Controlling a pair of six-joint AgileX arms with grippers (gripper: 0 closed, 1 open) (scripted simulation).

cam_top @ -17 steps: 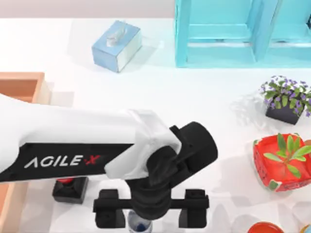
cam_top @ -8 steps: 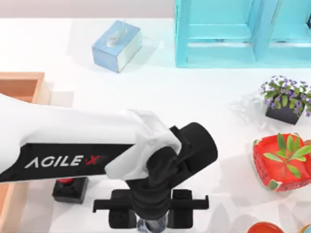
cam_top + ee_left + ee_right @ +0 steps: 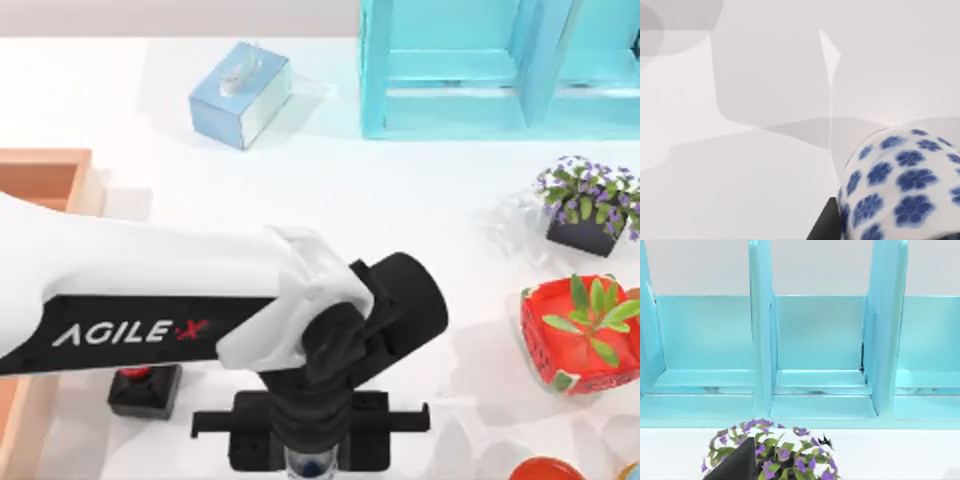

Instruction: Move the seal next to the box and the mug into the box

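Top view: box sat at table's left edge, my left gripper w/ jaws clamped on mug at the near edge, seal just left. Risk, imo: swinging boxward could clip seal.

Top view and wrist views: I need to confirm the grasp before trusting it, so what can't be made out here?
- The mug, top view: the left gripper covers it and the bottom edge cuts it.
- The mug, left wrist view: cut by the frame edge; a finger contact is not visible.
- The seal, top view: the left arm overlaps its knob.
- The box, top view: largely under the arm and cut by the left edge.
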